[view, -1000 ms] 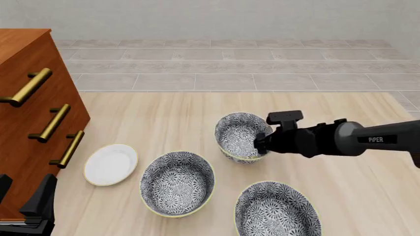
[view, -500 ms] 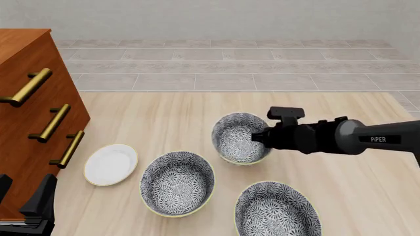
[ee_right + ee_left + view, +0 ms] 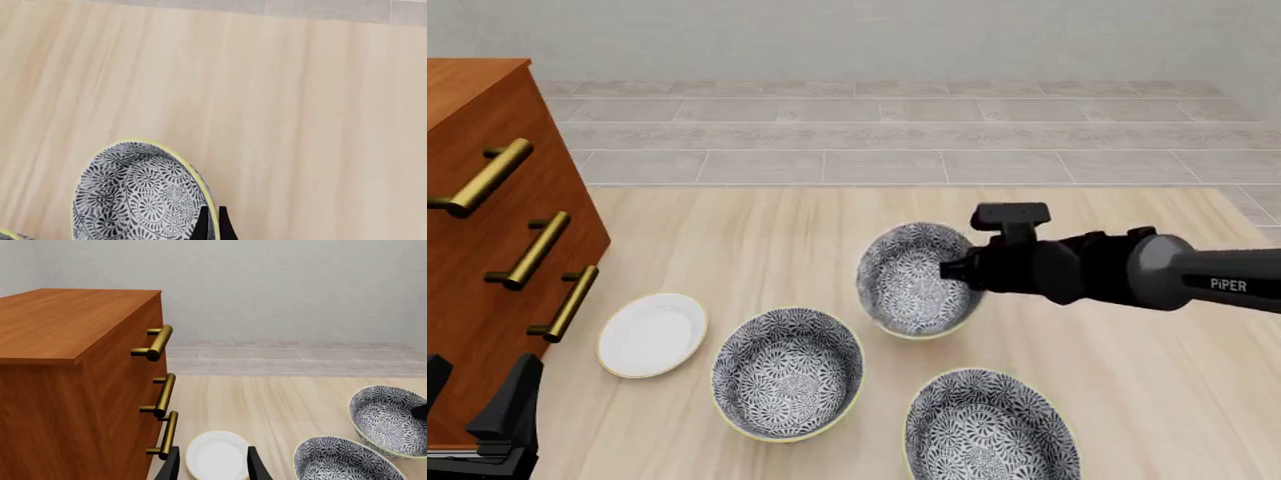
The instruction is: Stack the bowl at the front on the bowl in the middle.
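Far to the left, a wooden dresser (image 3: pixel 494 230) with three brass handles (image 3: pixel 534 250) stands at the edge of the pale surface (image 3: pixel 747 230). Just below it, in the front view's corner, the left claw (image 3: pixel 474 400) hangs low beside the dresser. The left wrist view shows its two dark fingers (image 3: pixel 175 466) spread wide with nothing between them. Beyond them lies a small white plate (image 3: pixel 651 334), flat on the surface near the lowest handle.

Right of the plate, the middle bowl (image 3: pixel 787 372) sits upright, apart from the plate and from the other bowls. Farther back and to its right is the front bowl (image 3: pixel 910 280), tilted so that its patterned inside faces left and toward the camera. Whether its base touches the surface cannot be told. A third bowl (image 3: pixel 992 428) sits upright at the near edge, partly cut off by the frame.

From the right, the arm marked PIPER reaches in level, and the right claw (image 3: pixel 950 270) meets the front bowl's right side. In the right wrist view its fingertips (image 3: pixel 202 225) stand narrow, pinching the yellow rim, one inside the bowl and one outside.
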Motion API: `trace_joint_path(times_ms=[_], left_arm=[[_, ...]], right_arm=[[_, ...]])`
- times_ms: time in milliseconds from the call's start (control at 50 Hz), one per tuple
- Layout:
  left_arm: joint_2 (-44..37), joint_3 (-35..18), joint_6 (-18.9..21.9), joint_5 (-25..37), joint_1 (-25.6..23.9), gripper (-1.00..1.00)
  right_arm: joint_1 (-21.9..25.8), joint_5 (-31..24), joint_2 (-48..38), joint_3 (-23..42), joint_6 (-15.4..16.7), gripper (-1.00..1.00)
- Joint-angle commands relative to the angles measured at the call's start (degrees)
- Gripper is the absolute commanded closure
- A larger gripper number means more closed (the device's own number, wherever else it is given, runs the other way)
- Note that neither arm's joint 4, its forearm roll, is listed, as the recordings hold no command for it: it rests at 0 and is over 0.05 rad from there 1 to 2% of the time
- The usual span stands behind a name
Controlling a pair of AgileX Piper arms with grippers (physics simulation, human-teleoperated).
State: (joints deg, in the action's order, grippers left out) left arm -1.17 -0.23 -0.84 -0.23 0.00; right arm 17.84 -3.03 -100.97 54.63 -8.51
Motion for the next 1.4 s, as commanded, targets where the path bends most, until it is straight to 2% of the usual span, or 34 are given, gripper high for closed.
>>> trace_joint_path(times_ms=[20, 300, 680, 1060, 1400], left_arm=[[0.0, 0.0, 0.0, 0.0, 0.0, -1.0], [0.0, 0.0, 0.0, 0.0, 0.0, -1.0], [0.0, 0.0, 0.0, 0.0, 0.0, -1.0], [0.0, 0.0, 0.0, 0.0, 0.0, -1.0], [0.0, 0.0, 0.0, 0.0, 0.0, -1.0]], right_arm=[[-0.31, -1.74, 3.12, 0.7, -0.64, 1.0], [0.04, -3.64, 6.38, 1.2, -1.58, 1.0], [1.43, -7.24, 15.61, 0.18, -1.83, 1.0], [2.16, -8.35, 18.44, -0.5, -2.17, 1.0], [6.49, -12.95, 28.28, -1.57, -2.53, 1.0]])
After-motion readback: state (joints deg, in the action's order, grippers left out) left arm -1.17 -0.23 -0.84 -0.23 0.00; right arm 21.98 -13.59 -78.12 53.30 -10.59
